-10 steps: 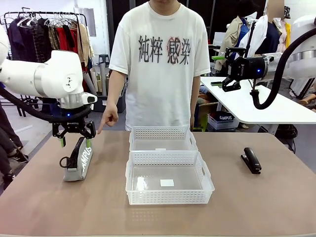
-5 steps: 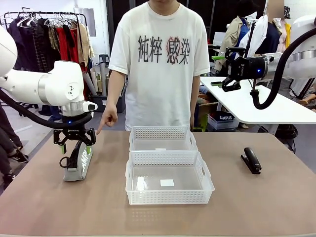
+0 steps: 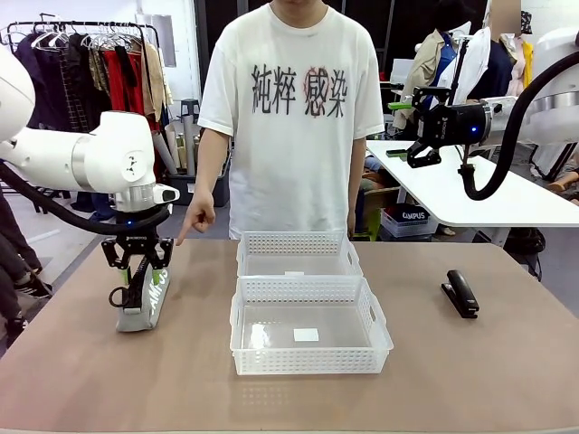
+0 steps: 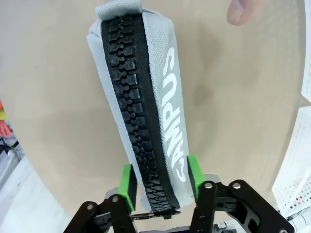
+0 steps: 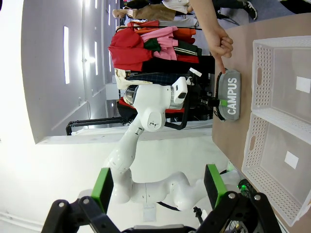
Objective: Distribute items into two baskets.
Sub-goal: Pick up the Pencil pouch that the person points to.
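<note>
**A:** What is going on with the grey fabric zippered pouch?

**B:** It is standing on its long edge, zip upward, on the brown table, at nine o'clock from the baskets. Over the last second the left gripper has been sinking over it and drawing its fingers in. In the left wrist view the green pads are now closing on both flanks of the pouch near its closer end, so the left gripper is about to clamp it. The pouch is not leaving the table yet.

**A:** And what is that meaning for the job?

**B:** I am reading the grasp as nearly made and the lift as coming next. Both baskets are sitting empty.

**A:** What is lying around?

**B:** The near white lattice-sided plastic basket is touching its twin, the far basket, at its twelve o'clock. The small black stapler is waiting at three o'clock, well apart. The right gripper is hanging high at two o'clock, pads spread, gripping nothing.

**A:** Is anything getting in the way?

**B:** The person's hand is pointing down just beyond the pouch's far end, and the basket walls are standing between the pouch and either floor.
</note>
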`<state>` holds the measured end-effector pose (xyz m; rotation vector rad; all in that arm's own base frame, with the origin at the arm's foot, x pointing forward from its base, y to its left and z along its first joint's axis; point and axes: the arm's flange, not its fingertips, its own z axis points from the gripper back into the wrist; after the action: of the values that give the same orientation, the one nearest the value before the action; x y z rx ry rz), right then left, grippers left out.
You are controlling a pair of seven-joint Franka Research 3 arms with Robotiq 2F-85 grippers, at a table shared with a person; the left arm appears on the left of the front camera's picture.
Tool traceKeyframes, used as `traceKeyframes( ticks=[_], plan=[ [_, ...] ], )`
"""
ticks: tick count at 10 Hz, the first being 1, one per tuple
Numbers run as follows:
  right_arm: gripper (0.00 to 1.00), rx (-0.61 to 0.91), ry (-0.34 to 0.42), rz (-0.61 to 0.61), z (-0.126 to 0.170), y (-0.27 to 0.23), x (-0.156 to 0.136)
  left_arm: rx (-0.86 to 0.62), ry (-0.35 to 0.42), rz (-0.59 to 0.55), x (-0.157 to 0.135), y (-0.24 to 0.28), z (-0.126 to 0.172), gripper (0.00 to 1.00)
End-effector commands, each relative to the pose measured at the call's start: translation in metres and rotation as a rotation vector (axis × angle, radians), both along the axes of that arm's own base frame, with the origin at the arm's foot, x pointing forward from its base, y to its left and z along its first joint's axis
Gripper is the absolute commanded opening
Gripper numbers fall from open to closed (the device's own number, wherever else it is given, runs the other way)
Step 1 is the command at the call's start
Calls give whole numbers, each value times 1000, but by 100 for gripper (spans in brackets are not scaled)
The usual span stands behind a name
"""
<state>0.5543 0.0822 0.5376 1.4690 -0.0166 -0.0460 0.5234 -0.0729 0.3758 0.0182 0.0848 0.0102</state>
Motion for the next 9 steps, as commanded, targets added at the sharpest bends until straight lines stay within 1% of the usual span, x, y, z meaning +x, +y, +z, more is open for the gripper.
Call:
traceKeyframes(
  ticks=[1, 5, 7, 9],
  plan=[
    [100, -2, -6, -8, 3, 1, 0, -15, -1, 29, 2, 1, 4, 0],
    [100, -2, -6, -8, 3, 1, 0, -8, 1, 38, 0, 3, 9, 0],
    [100, -2, -6, -8, 3, 1, 0, 9, 23, 6, -6, 0, 20, 0],
    [100, -2, -6, -8, 3, 1, 0, 25, 5, -7, -12, -4, 40, 0]
  ],
)
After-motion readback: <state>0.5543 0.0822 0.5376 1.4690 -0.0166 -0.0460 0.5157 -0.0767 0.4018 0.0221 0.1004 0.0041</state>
